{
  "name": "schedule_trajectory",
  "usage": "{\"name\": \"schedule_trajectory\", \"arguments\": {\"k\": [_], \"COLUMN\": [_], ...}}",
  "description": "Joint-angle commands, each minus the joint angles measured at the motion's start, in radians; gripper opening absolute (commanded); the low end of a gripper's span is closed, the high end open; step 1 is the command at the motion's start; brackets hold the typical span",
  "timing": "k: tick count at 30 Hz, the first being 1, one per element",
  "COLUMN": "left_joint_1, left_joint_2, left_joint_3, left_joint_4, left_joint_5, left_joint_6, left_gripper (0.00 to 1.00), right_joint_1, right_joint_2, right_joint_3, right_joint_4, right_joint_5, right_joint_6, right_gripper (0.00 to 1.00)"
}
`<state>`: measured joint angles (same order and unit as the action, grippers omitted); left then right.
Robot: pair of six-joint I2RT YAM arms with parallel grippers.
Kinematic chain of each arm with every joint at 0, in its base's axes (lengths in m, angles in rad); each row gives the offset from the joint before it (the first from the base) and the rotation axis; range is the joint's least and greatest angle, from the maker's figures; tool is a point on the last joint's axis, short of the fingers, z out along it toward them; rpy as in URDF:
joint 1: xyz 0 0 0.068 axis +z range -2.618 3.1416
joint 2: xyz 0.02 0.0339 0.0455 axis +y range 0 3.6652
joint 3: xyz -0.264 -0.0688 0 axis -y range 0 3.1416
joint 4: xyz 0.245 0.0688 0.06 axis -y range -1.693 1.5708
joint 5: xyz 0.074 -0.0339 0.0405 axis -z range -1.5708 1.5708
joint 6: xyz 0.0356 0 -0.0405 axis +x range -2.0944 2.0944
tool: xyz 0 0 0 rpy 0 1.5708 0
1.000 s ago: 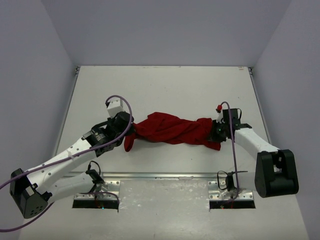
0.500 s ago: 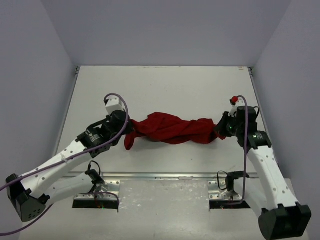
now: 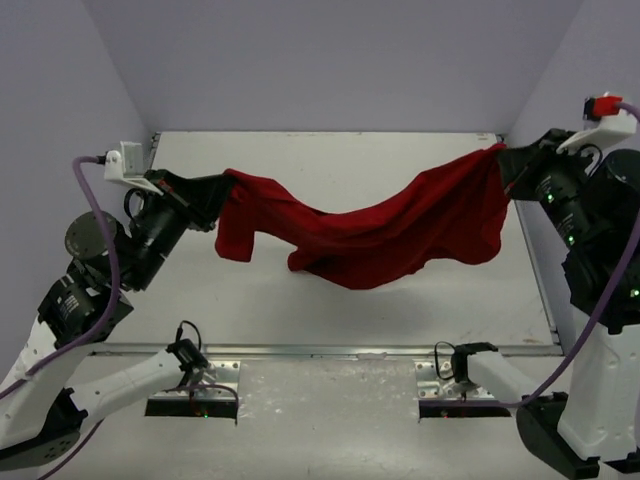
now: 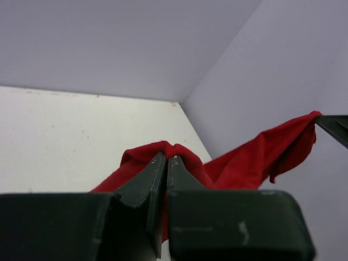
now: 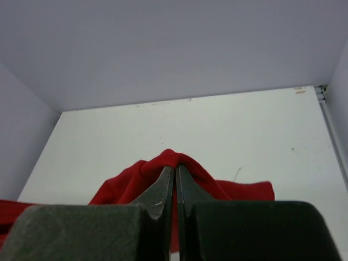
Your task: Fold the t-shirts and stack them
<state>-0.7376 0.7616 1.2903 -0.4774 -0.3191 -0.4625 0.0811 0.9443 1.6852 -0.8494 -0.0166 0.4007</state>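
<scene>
The desk [image 3: 330, 170] is viewed from high above its near edge, facing the far wall [image 3: 330, 60], its whole width taken in. Each wrist view is set close behind its pincer: the left pincer [image 4: 167, 157] is aimed at the far right corner, the right pincer [image 5: 175, 168] at the middle of the far edge. The red shirt [image 3: 380, 235] is shared by all three.

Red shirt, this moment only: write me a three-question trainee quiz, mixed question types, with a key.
1. True or false: the red shirt lies flat on the table.
2. How many tools grip the shirt: A) none, B) one, C) two?
3. Fill in: the shirt's middle hangs ___ than its gripped ends.

Key
1. False; it is strung up between the arms.
2. C; the left tool and right tool are each shut on cloth.
3. Lower.
</scene>
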Motion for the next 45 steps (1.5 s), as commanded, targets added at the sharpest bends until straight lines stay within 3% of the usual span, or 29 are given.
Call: {"name": "schedule_trajectory", "arguments": {"k": [1, 5, 7, 10, 12, 14, 19, 20, 22, 23, 25, 26, 27, 28, 29, 30, 31, 33, 34, 36, 38, 39, 41, 45], "left_joint_1": [0.009, 0.01, 0.017, 0.121, 0.237, 0.309, 0.414, 0.44, 0.486, 0.504, 0.543, 0.573, 0.581, 0.584, 0.584, 0.584, 0.58, 0.558, 0.534, 0.506, 0.482, 0.46, 0.414, 0.423], "left_joint_2": [0.071, 0.197, 0.287, 0.425, 0.476, 0.541, 0.691, 0.706, 0.761, 0.781, 0.849, 0.87, 0.909, 0.923, 0.933, 0.943, 0.953, 0.938, 0.9, 0.816, 0.748, 0.676, 0.628, 0.565], "left_joint_3": [0.084, 0.139, 0.142, 0.136, 0.095, 0.031, -0.037, -0.048, -0.068, -0.071, -0.063, -0.053, -0.028, -0.007, 0.012, 0.056, 0.088, 0.127, 0.124, 0.04, -0.069, -0.2, -0.317, -0.531], "left_joint_4": [0.016, -0.119, -0.142, -0.162, -0.089, -0.02, -0.003, 0.014, 0.042, 0.052, 0.072, 0.075, 0.089, 0.1, 0.108, 0.109, 0.045, -0.033, -0.131, -0.243, -0.257, -0.235, -0.167, -0.113], "left_joint_5": [-0.102, -0.422, -0.492, -0.416, -0.266, -0.23, -0.285, -0.307, -0.31, -0.293, -0.256, -0.206, -0.177, -0.157, -0.103, -0.072, -0.057, -0.124, -0.176, -0.284, -0.314, -0.313, -0.287, -0.271], "left_joint_6": [0.045, -0.056, -0.116, -0.174, -0.185, -0.202, -0.291, -0.301, -0.324, -0.324, -0.32, -0.311, -0.292, -0.279, -0.233, -0.213, -0.209, -0.229, -0.26, -0.385, -0.468, -0.472, -0.498, -0.556], "left_gripper": [0.0, 0.0, 0.01, 0.0, 0.0, 0.0, 0.0, 0.0, 0.0, 0.0, 0.0, 0.02, 0.37, 0.64, 0.88, 1.0, 1.0, 1.0, 1.0, 1.0, 1.0, 1.0, 1.0, 0.97], "right_joint_1": [0.002, 0.002, 0.002, 0.002, 0.002, 0.002, 0.002, 0.002, 0.005, 0.005, 0.016, 0.019, 0.029, 0.037, 0.046, 0.069, 0.081, 0.112, 0.118, 0.132, 0.138, 0.138, 0.138, 0.138], "right_joint_2": [0.185, 0.401, 0.483, 0.686, 0.806, 0.908, 1.206, 1.246, 1.286, 1.277, 1.219, 1.193, 1.161, 1.074, 1.012, 0.94, 0.857, 0.613, 0.541, 0.365, 0.241, 0.211, 0.162, 0.11], "right_joint_3": [0.181, 0.336, 0.378, 0.445, 0.435, 0.404, 0.669, 0.697, 0.684, 0.667, 0.634, 0.625, 0.584, 0.538, 0.46, 0.362, 0.103, -0.164, -0.397, -0.671, -0.799, -0.876, -0.941, -1.042], "right_joint_4": [-0.036, -0.004, 0.021, 0.009, 0.044, 0.105, 0.107, 0.118, 0.169, 0.185, 0.191, 0.17, 0.147, 0.113, 0.116, 0.139, 0.18, 0.349, 0.445, 0.524, 0.6, 0.601, 0.613, 0.587], "right_joint_5": [0.082, 0.041, 0.021, -0.003, -0.02, -0.031, -0.138, -0.178, -0.247, -0.259, -0.229, -0.218, -0.203, -0.163, -0.149, -0.141, -0.14, -0.169, -0.189, -0.262, -0.316, -0.321, -0.332, -0.353], "right_joint_6": [-0.036, -0.066, -0.086, -0.109, -0.118, -0.148, -0.197, -0.191, -0.149, -0.137, -0.123, -0.122, -0.117, -0.108, -0.099, -0.064, -0.04, 0.033, 0.056, 0.107, 0.127, 0.127, 0.122, 0.089], "right_gripper": [0.01, 0.01, 0.01, 0.01, 0.01, 0.01, 0.03, 0.28, 0.42, 0.56, 0.69, 0.99, 0.99, 0.99, 0.99, 0.99, 0.99, 0.99, 0.99, 0.99, 0.99, 0.99, 0.99, 0.99]}}
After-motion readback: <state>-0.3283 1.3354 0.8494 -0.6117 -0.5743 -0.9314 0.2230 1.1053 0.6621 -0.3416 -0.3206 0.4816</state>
